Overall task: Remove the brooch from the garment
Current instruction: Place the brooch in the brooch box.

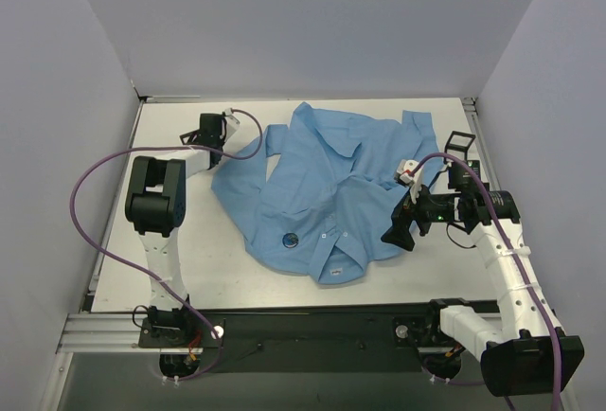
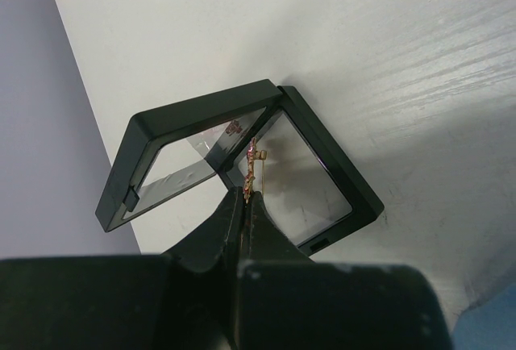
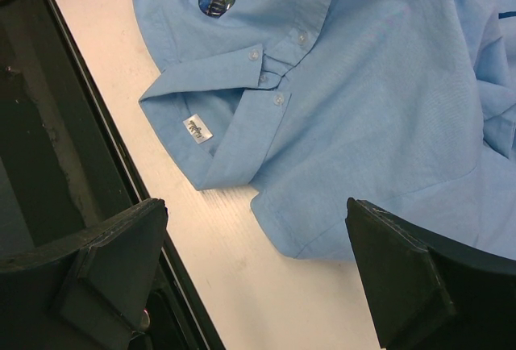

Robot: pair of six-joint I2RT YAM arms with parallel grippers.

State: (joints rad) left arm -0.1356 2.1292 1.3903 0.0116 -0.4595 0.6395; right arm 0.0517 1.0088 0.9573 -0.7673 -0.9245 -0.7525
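brooch: we are seeing the brooch (image 1: 290, 238) off the garment (image 1: 322, 174), held in the left gripper's fingertips over the open black frame. In the left wrist view it is near the middle: a small gold piece with a thin pin.
right gripper: we are reading the right gripper (image 3: 258, 277) as spread fully wide with nothing between its fingers (image 3: 113, 261). It is hanging over the shirt's near edge and the bare table (image 1: 227, 269), apart from the brooch.
left gripper: the left gripper (image 2: 246, 198) is pinching tight on the thin gold brooch (image 2: 253, 164) over an open black frame (image 2: 193, 112), at the far left of the table and off the shirt.
second black frame: the second black frame (image 1: 459, 143) is standing at the far right, beside the shirt.
step in hand: we are judging this as the left gripper setting the removed brooch into the open black frame, while the right gripper stays still.
doing it well: we are suggesting it keep the brooch centred over the open frame. The jaws should come down before opening, then let go of the brooch inside the frame and not on its rim. The retreat should be slow, since the brooch may catch on the fingers.
hold-down: nothing is pressing the shirt flat, but we are expecting no need for that with the brooch already off.
risk: we are flagging the brooch landing on the frame's rim, catching on the fingers, or the frame being dragged.
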